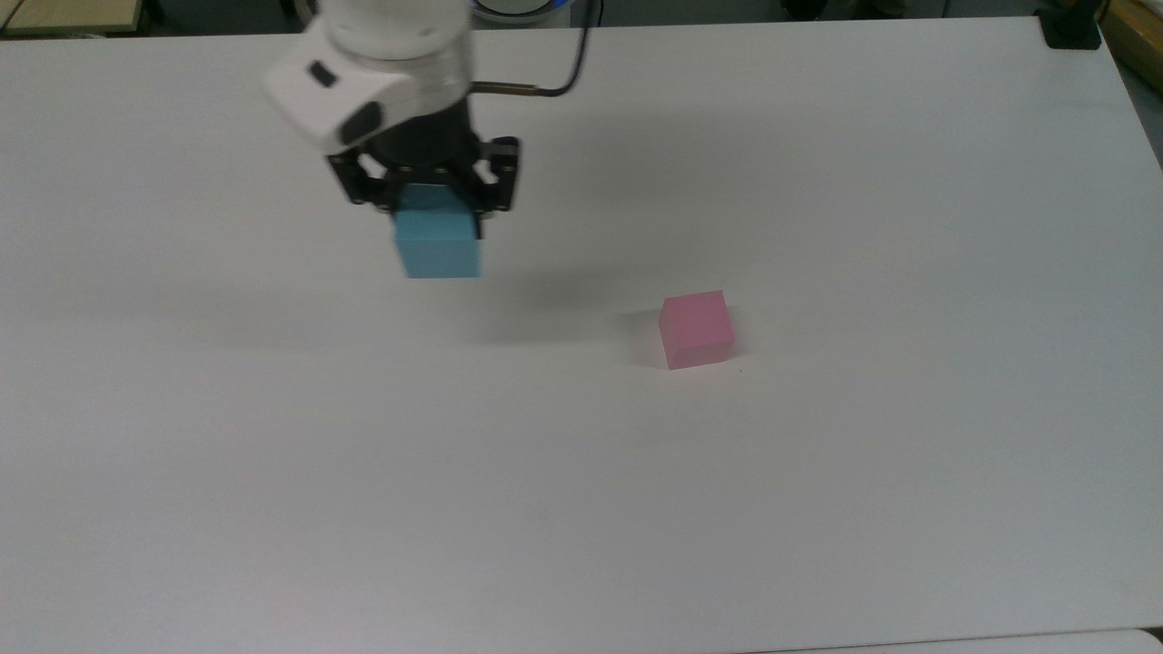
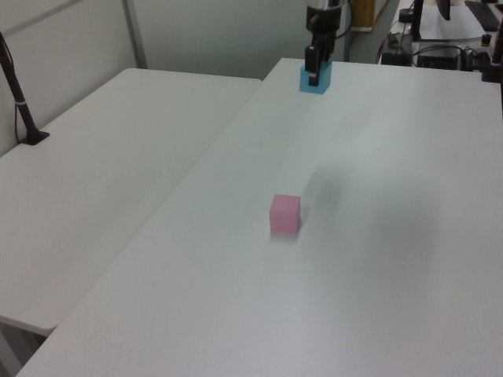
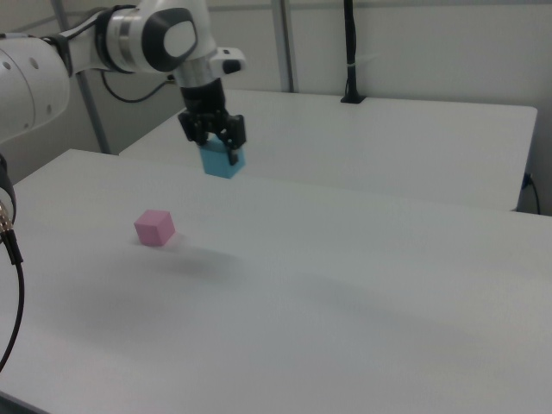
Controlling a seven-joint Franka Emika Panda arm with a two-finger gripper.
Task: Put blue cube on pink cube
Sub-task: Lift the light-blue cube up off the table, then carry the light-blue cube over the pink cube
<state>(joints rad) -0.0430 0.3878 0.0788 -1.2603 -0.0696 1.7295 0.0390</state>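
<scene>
Black two-finger gripper (image 1: 438, 202) clamped on small matte sky-blue cube (image 1: 437, 243), held above plain white table (image 1: 818, 500). Small matte pale-pink cube (image 1: 696, 329) resting at three o'clock in top view, well apart. White arm (image 3: 52, 60) fuller in right view; black post (image 2: 17, 94) at nine o'clock in left view.

White matte counter (image 1: 818, 509), broad, soft shadows on it. Second white table (image 2: 102, 181) butts against it, a seam between them; in the left view it lies at 9 o'clock. Black post (image 2: 17, 94) clamped at that table's edge, 10 o'clock in the left view. Pale grey wall (image 3: 431, 52) with upright metal struts behind. Dark clamp (image 1: 1072, 27) at 2 o'clock in the top view. Even, diffuse light.
</scene>
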